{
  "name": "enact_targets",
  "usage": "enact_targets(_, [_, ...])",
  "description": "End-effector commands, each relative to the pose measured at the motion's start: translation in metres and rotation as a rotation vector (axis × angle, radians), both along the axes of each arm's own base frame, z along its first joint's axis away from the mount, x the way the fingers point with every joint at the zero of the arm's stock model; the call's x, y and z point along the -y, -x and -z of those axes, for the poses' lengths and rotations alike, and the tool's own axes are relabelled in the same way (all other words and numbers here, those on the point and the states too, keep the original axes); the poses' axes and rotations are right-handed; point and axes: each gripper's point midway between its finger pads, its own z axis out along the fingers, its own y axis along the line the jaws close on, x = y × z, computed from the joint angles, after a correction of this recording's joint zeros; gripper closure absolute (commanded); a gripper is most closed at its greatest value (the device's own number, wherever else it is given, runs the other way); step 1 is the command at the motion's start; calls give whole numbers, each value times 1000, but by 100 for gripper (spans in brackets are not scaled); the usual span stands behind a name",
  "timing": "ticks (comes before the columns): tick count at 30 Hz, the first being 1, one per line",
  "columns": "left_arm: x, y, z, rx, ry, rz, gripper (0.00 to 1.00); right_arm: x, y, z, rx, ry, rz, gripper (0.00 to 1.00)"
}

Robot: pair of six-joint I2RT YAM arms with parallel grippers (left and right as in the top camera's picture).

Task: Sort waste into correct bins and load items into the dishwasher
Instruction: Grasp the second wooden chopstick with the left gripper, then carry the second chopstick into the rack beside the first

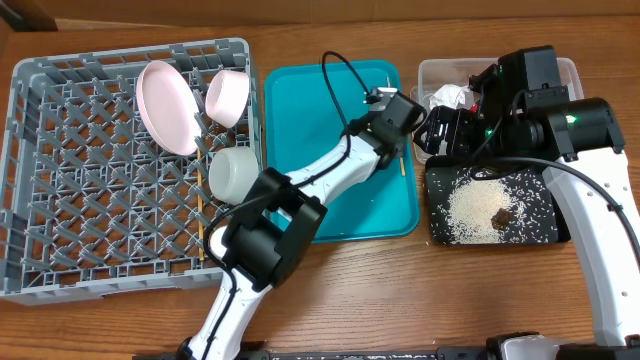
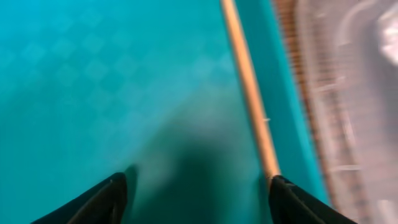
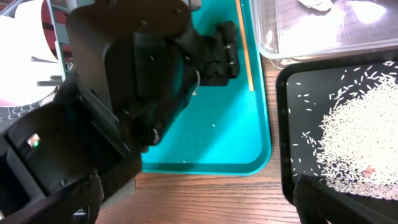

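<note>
One chopstick (image 2: pixel 252 93) is yet to be loaded. It lies flat along the right-hand edge of the teal tray (image 2: pixel 93 74), hard against the raised rim, with the clear tub (image 1: pixel 435 72) just beyond.

Left gripper (image 2: pixel 199 193) hangs low over the tray, jaws spread and empty. The stick runs down to one fingertip (image 2: pixel 283 190); whether they touch cannot be told.

Risks noted:
- The stick sits far off-centre between the jaws. Closing from here would likely shove it sideways or miss it outright.
- The rim leaves little room for a finger on the far side.
- Right gripper (image 3: pixel 196 186), also spread wide and empty, hovers close beside the left wrist. A lift toward the clear tub could clip it.
</note>
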Motion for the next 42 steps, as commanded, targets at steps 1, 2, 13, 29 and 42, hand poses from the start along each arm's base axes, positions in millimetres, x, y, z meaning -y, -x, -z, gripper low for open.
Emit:
enact_targets(1, [6, -6, -3, 39, -27, 14, 24, 1, -2, -6, 25, 3, -4, 0])
enact_targets(2, [6, -6, -3, 38, -27, 16, 24, 1, -2, -6, 25, 3, -4, 0])
enact_targets(13, [7, 0, 6, 13, -27, 28, 25, 1, -2, -6, 25, 3, -4, 0])
enact_targets(29, [1, 11, 41, -57, -80, 37, 61, 1, -2, -6, 25, 3, -4, 0])
enact_targets(42, [-54, -15, -25, -74, -34, -66, 96, 1, -2, -6, 25, 3, -4, 0])
